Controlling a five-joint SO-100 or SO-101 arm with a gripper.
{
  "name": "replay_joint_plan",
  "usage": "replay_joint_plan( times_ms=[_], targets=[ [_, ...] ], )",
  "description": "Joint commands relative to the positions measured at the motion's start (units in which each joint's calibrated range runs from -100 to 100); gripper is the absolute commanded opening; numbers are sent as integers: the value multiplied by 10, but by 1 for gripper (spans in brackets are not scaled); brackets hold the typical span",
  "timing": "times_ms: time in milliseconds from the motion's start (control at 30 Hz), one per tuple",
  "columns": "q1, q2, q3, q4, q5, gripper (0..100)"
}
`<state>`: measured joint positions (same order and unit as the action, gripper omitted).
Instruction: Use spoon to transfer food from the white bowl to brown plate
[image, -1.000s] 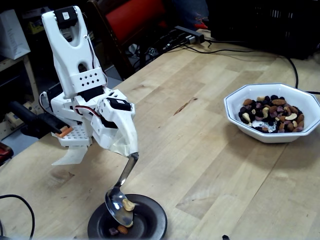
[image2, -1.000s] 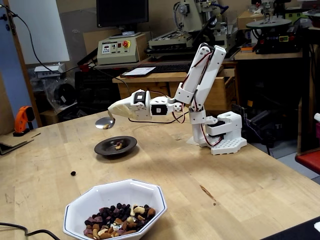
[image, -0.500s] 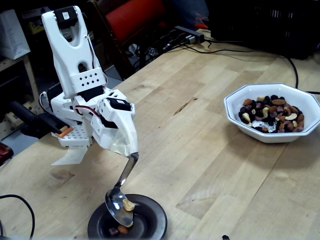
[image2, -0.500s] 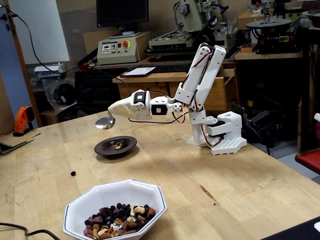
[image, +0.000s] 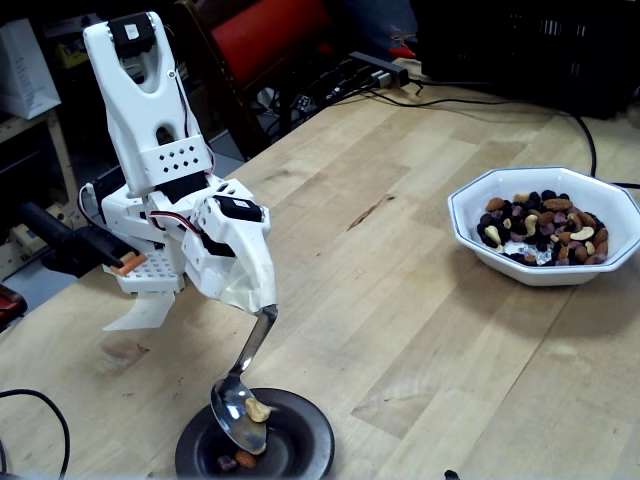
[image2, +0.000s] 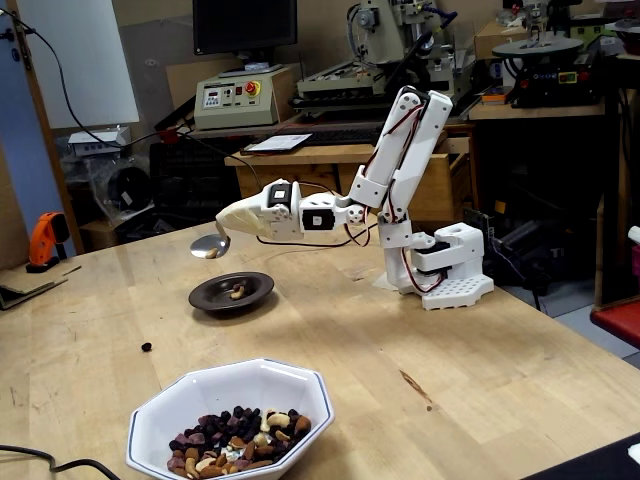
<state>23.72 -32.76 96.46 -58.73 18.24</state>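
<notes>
My gripper (image: 262, 306) (image2: 226, 226), wrapped in pale tape, is shut on the handle of the silver spoon (image: 238, 408) (image2: 209, 246). The spoon's bowl hangs a little above the brown plate (image: 312, 440) (image2: 262, 285) and holds a cashew. A cashew (image: 259, 409) (image2: 236, 291) and a few brown pieces (image: 236, 462) lie in the plate's centre. Apart from the arm, the white bowl (image: 540, 272) (image2: 200, 386) holds a heap of food (image: 541, 228) (image2: 236, 450).
One dark stray piece (image2: 147, 347) lies on the wooden table between plate and bowl. The arm's white base (image2: 447, 275) stands at the table's edge. A black cable (image: 30, 400) curls near the plate, and more cables (image: 470, 100) run behind the bowl.
</notes>
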Motion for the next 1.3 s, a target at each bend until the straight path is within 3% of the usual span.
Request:
replay_joint_plan(
  times_ms=[0,300,700,967,1267],
  targets=[
    [-3,-14,4,-2,6,4],
    [-3,-14,4,-2,66,4],
    [-2,-14,4,-2,78,4],
    [-8,-14,4,-2,158,4],
    [-5,-13,4,-2,159,4]
  ],
)
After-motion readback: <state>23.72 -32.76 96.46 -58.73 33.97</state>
